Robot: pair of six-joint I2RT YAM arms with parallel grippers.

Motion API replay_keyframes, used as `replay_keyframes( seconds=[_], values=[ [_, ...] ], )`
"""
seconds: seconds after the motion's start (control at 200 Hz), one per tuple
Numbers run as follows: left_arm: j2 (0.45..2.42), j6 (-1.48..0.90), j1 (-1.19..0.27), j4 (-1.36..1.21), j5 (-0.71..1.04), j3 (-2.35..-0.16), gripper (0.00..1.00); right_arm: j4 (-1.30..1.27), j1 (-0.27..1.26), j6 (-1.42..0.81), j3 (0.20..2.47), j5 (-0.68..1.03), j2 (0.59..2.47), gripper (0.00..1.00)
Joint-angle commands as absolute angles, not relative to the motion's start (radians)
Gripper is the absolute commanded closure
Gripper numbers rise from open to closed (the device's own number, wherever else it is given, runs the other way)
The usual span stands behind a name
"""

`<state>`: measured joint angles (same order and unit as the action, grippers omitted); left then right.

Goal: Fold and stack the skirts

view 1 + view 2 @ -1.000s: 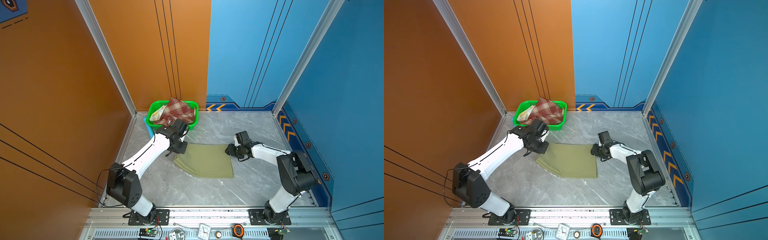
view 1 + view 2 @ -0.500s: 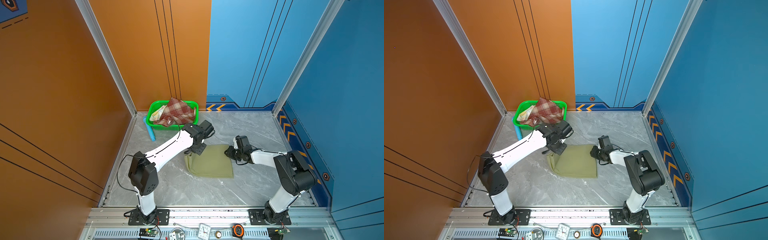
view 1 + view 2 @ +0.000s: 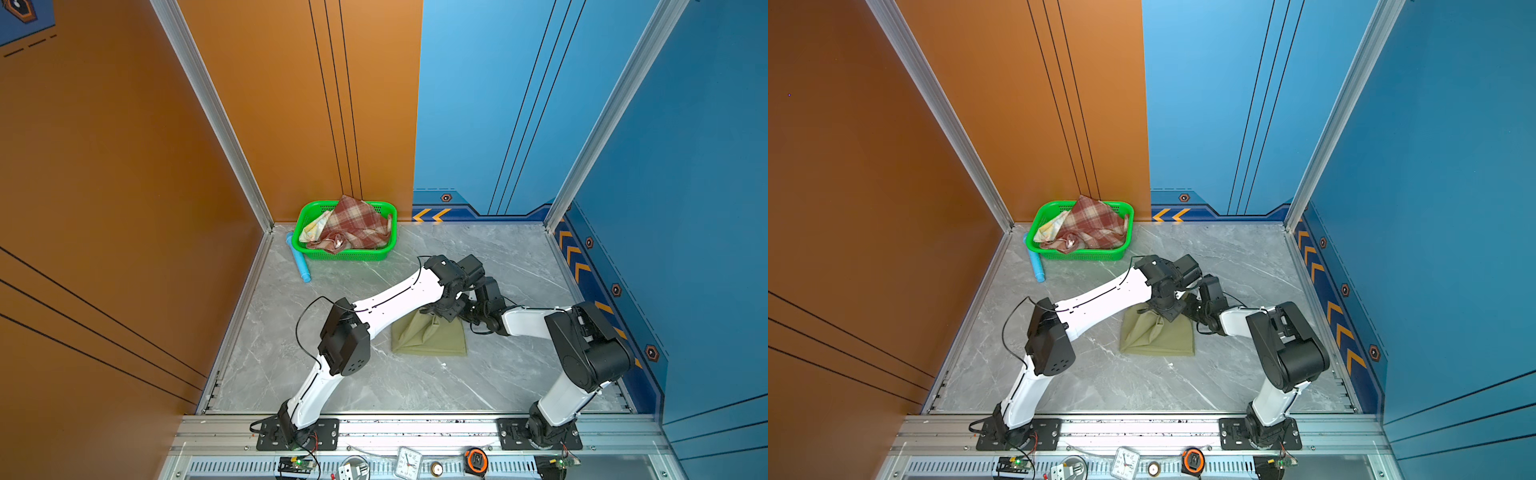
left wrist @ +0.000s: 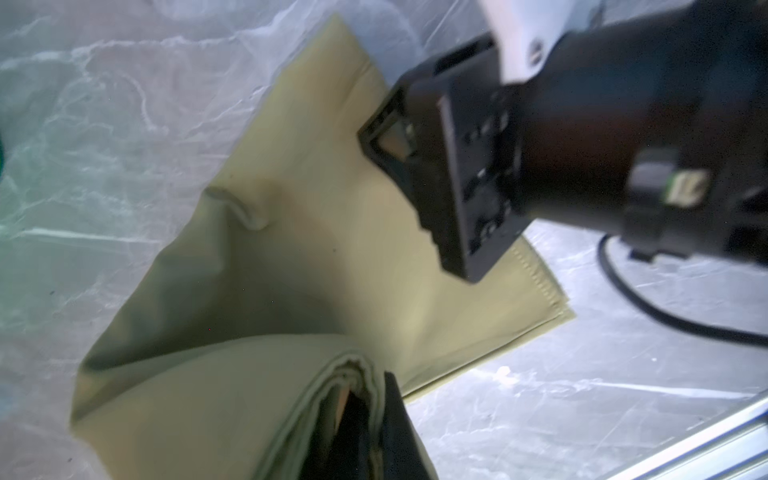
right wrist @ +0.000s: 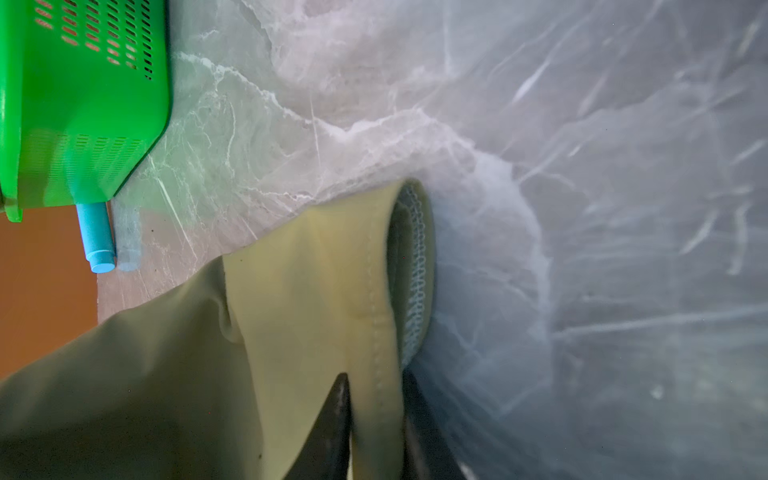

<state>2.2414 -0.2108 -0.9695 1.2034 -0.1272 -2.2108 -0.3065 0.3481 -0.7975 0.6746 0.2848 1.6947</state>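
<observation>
Left wrist view: left end effector (image 4: 370, 401) clenched on the olive skirt (image 4: 311, 232); right end effector (image 5: 376, 399) pinches its hem. It lies lower centre on the counter (image 3: 415, 386) in both top views. Likely limp, light: hold stitched hems.

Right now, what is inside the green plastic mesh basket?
In the green plastic mesh basket, a red-brown and cream plaid skirt lies over a pale yellowish cloth showing at one end. Anything beneath them is hidden.
</observation>
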Motion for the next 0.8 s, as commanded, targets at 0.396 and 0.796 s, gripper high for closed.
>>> replay_keyframes(
  seconds=[0.396, 0.796],
  values=[
    [2.351, -0.297, -0.958, 1.18, 0.104, -2.57, 0.37, -0.17, 0.24, -0.773, 0.51, 0.259, 1.527, 0.35],
    [2.088, -0.285, -0.864, 1.052, 0.077, -2.149, 0.36, 0.023, 0.139, -0.626, 0.523, 0.248, 1.356, 0.34]
  ],
)
